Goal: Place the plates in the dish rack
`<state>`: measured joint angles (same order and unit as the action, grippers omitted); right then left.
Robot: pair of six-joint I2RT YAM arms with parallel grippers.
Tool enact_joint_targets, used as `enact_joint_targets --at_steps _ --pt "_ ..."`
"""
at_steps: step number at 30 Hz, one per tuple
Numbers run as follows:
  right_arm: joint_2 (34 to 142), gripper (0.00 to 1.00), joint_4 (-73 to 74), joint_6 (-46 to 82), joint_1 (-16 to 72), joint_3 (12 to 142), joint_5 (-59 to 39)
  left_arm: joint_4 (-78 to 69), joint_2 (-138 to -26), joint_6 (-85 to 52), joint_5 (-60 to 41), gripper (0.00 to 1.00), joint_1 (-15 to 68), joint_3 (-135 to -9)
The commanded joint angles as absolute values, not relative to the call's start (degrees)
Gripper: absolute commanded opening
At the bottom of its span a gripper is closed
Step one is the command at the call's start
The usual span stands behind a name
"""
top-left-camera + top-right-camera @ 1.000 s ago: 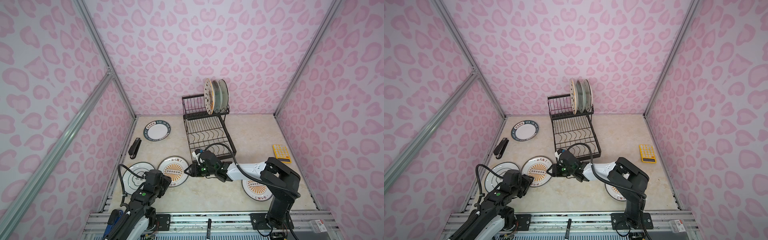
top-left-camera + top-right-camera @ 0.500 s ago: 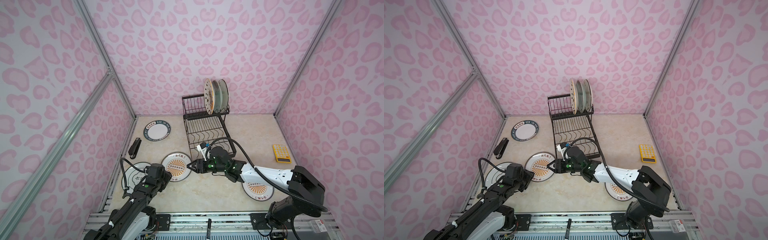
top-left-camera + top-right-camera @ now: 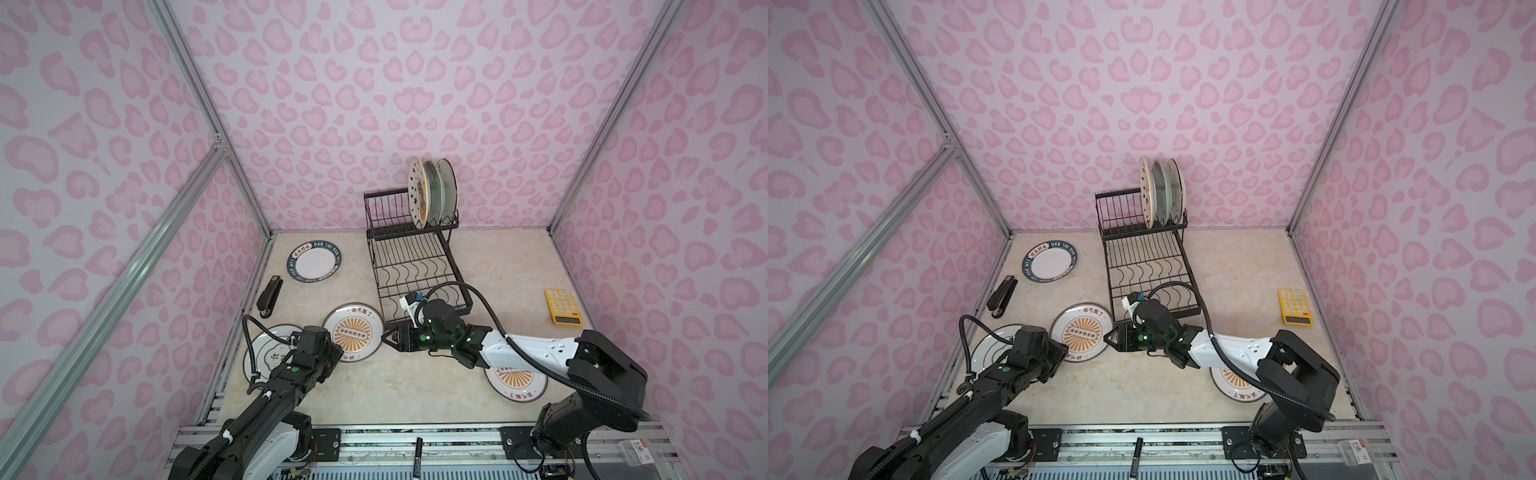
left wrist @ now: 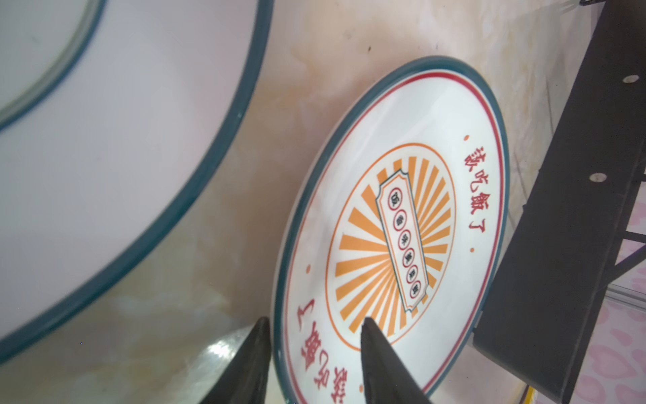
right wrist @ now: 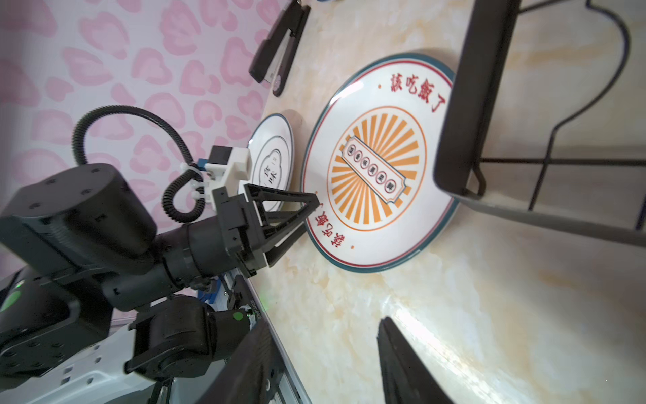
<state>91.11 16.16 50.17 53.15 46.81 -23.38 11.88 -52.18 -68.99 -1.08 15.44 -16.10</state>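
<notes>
An orange-sunburst plate point(image 3: 353, 332) point(image 3: 1081, 330) lies on the table with its far edge against the front corner of the black dish rack point(image 3: 415, 266) point(image 3: 1142, 266). My left gripper point(image 3: 338, 354) point(image 4: 316, 335) is open, one finger outside the rim of this plate point(image 4: 402, 227) and one over its face. My right gripper point(image 3: 388, 336) point(image 5: 321, 335) stands open over bare table beside the same plate point(image 5: 377, 168). Three plates point(image 3: 432, 193) stand upright in the rack's upper tier. A second sunburst plate point(image 3: 515, 384) lies partly under my right arm.
A white teal-rimmed plate point(image 3: 266, 349) point(image 4: 105, 140) lies under my left arm. A dark-lettered plate point(image 3: 314, 262) sits at the back left, a black stapler point(image 3: 269, 296) by the left wall, a yellow calculator point(image 3: 563, 307) at the right, a marker point(image 3: 417, 455) on the front rail.
My left gripper has come forward onto the sunburst plate's near rim and its jaws have narrowed. The plate slid slightly toward the rack. My right arm swung its elbow out to the right and its gripper drew back off the plate.
</notes>
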Motion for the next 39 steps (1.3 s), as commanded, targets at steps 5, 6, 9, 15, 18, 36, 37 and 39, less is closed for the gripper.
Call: enact_joint_targets --at_steps 5,6,9,15,18,36,37,39 --pt "95.91 0.49 26.31 58.74 53.87 44.18 -20.65 9.4 -52.38 -69.17 -0.62 0.4 15.45 -14.91" --pt "96.09 0.49 26.27 58.76 53.88 44.36 -20.66 9.37 -52.37 -69.22 -0.62 0.4 15.4 -14.86" --pt "96.6 0.49 25.67 58.46 53.8 44.88 -20.73 9.6 -52.22 -69.17 -0.56 0.37 15.46 -14.7" --pt "96.76 0.49 25.92 58.62 53.86 44.71 -20.89 9.4 -52.09 -69.52 -0.44 0.32 15.39 -14.08" --pt "96.33 0.48 25.76 58.47 53.86 44.47 -20.74 9.58 -52.03 -69.52 -0.26 0.28 15.38 -13.87" --pt "94.89 0.48 24.31 57.22 53.67 44.12 -20.3 10.42 -52.39 -69.35 0.42 0.07 15.39 -14.14" --pt "94.78 0.48 24.1 57.06 53.62 44.17 -20.3 10.63 -52.29 -69.36 0.56 0.05 15.42 -14.13" --pt "94.6 0.48 24.0 56.82 53.54 44.23 -20.3 11.33 -51.97 -69.35 0.78 0.03 15.39 -14.29"
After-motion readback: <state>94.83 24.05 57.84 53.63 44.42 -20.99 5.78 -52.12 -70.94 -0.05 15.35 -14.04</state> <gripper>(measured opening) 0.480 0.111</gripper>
